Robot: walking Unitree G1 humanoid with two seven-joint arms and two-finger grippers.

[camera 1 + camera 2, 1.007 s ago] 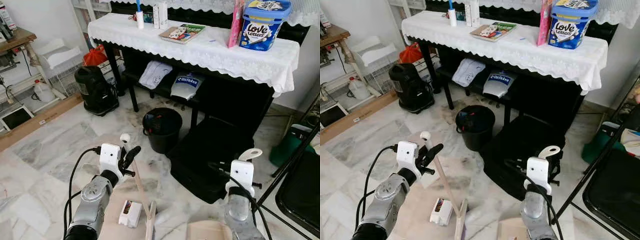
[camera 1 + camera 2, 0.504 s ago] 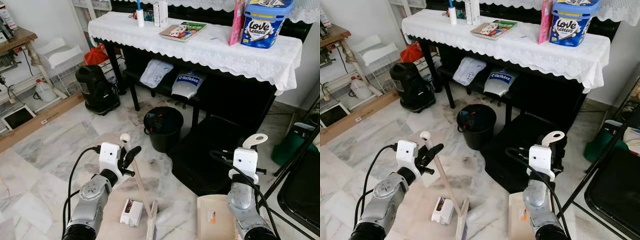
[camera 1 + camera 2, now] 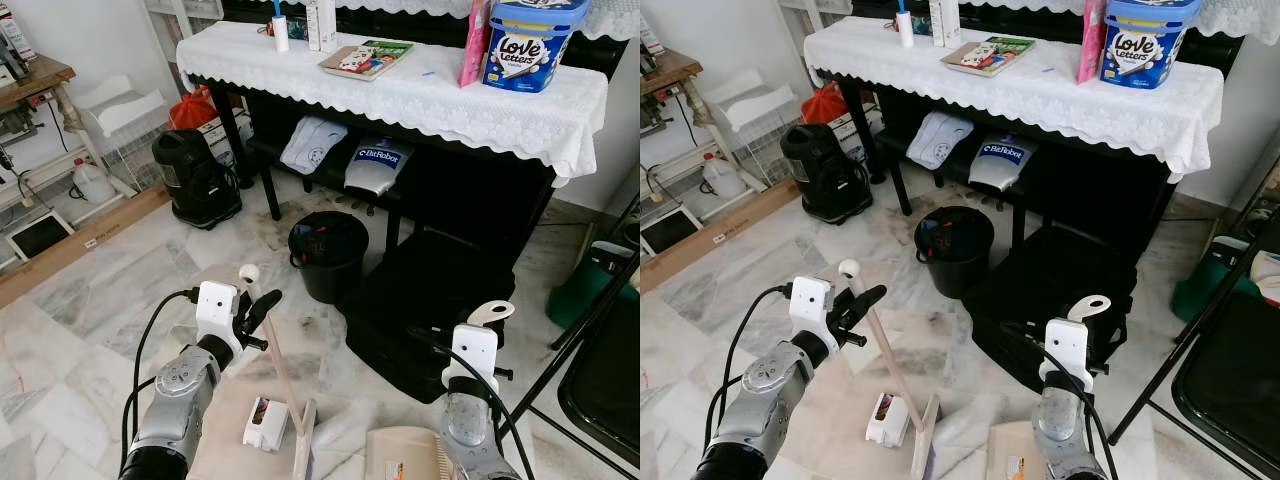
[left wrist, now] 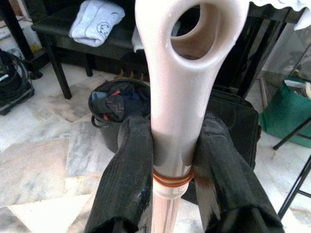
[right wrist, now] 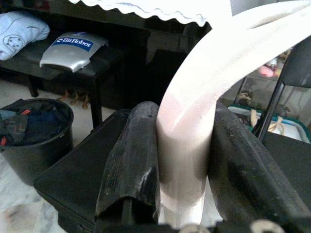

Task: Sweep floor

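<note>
On our left, the left gripper [image 3: 258, 312] is clenched round the top of the broom [image 3: 283, 375], whose handle slants down to the head on the floor, right beside a small white box [image 3: 266, 424]. On our right, the right gripper [image 5: 180, 160] grips the dustpan [image 3: 405, 458], so we judge the box must be swept rightward.

My right gripper [image 3: 487, 330] has dropped lower than half a second ago, taking the dustpan [image 3: 405, 455] it clamps down with it; the pan's beige body now sits further toward the bottom edge of the eye views. A second ago the pan barely showed there.
</note>
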